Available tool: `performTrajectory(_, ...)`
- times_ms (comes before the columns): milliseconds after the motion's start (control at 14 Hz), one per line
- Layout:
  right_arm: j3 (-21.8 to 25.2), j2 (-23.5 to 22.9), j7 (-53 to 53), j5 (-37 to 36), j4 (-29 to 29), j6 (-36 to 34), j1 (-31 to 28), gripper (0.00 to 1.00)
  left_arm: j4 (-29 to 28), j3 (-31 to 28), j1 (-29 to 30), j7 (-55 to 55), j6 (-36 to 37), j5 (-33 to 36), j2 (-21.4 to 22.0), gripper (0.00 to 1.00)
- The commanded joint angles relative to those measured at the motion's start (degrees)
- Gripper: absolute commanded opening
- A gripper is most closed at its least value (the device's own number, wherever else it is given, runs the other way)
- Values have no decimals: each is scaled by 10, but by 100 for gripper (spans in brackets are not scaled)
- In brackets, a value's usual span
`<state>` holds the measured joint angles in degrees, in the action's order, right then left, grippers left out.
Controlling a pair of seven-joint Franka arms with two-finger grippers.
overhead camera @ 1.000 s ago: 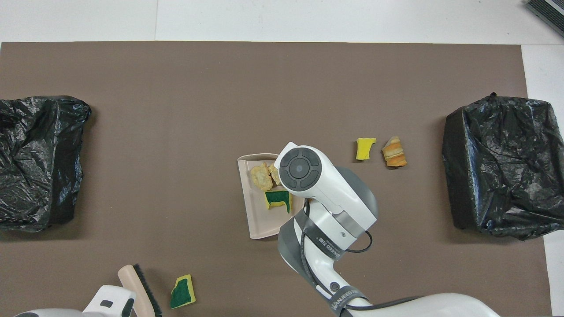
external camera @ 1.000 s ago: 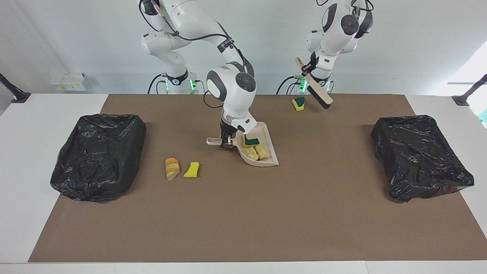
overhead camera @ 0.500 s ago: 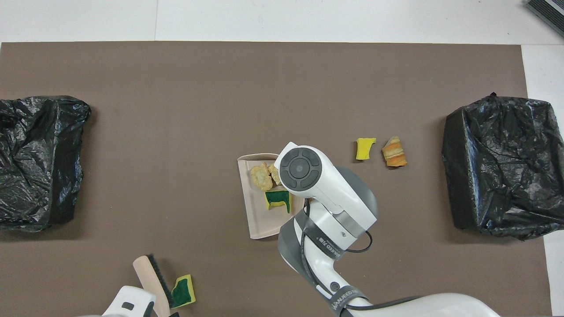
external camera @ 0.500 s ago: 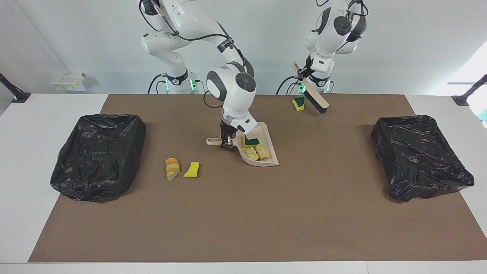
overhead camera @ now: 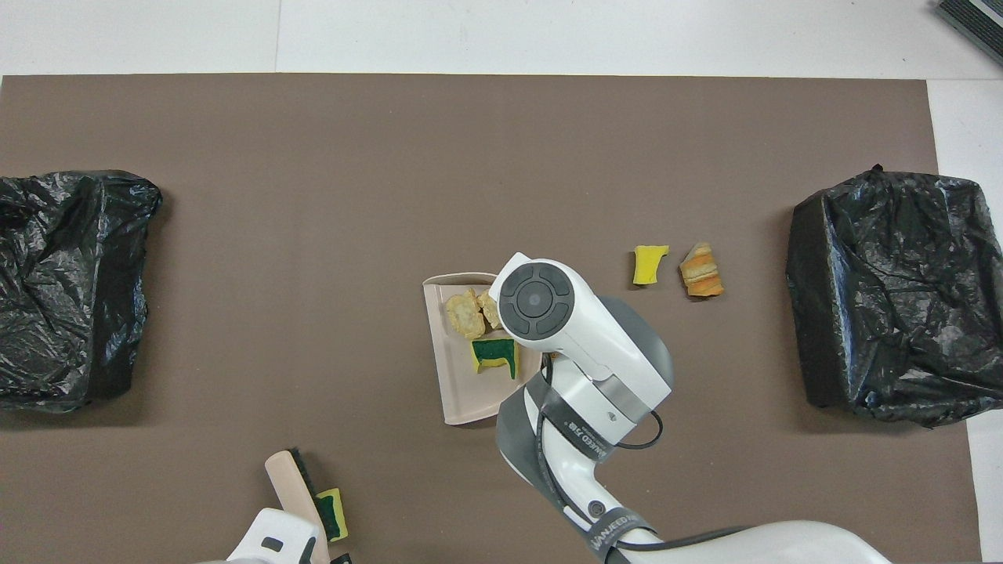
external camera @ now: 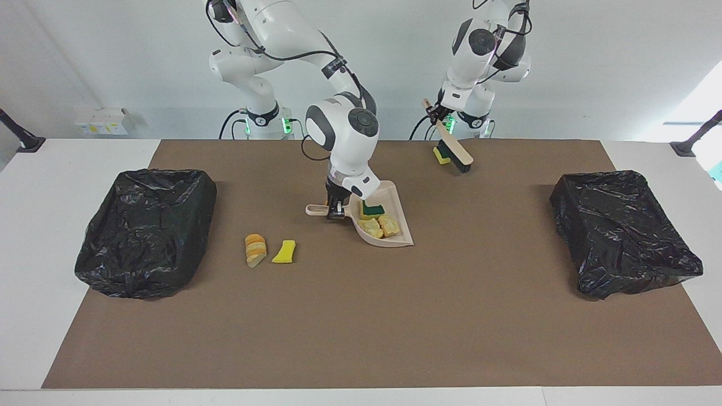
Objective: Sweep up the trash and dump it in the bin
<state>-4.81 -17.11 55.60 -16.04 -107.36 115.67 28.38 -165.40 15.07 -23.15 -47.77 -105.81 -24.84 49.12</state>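
- while the beige plastic dustpan [external camera: 383,223] is kept flat on the brown mat [external camera: 395,316] near its middle, its handle is grasped by the clenched fingers of the right gripper [external camera: 336,210], much as half a second ago.
- three scraps of trash are seen inside the pan: a green-faced yellow sponge bit [overhead camera: 495,354] and two pale yellow foam lumps [overhead camera: 467,314].
- the beige brush with black bristles [external camera: 453,148] is held in the left gripper [external camera: 435,110], fingers closed on its handle.
- since the earlier frames, the brush has been shifted slightly toward the right arm's end and further over a second green-faced sponge scrap [overhead camera: 334,513], which is now partly hidden by the bristles at the mat edge nearest the robots.
- this is judged to be the start of a sweep of that scrap toward the pan, though pan and scrap are well apart.
- an orange-brown bread-like chunk [external camera: 255,249] and a plain yellow sponge piece [external camera: 285,252] are left unswept, lying beside each other between the pan and the black-bagged bin [external camera: 148,231] at the right arm's end.
- a second black-lined bin [external camera: 623,232] is set at the left arm's end; nothing has been dumped yet, so the task is judged roughly half gathered.
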Motion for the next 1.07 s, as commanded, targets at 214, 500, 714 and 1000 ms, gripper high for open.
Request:
performTrajectory(214, -5, 2, -1, 5, -15, 29, -9, 0, -55, -4, -56, 1, -183, -34, -87, 0)
performTrajectory(500, -5, 2, -1, 5, -15, 32, -9, 0, -14, -5, -80, 3, -289, -72, -187, 0)
performTrajectory(714, -5, 2, -1, 5, -15, 32, -9, 0, 11, -6, -78, 2, -308, -85, -212, 0)
performTrajectory(1000, -5, 2, -1, 5, -15, 32, -9, 0, 99, -8, -33, -21, -225, -96, -211, 0)
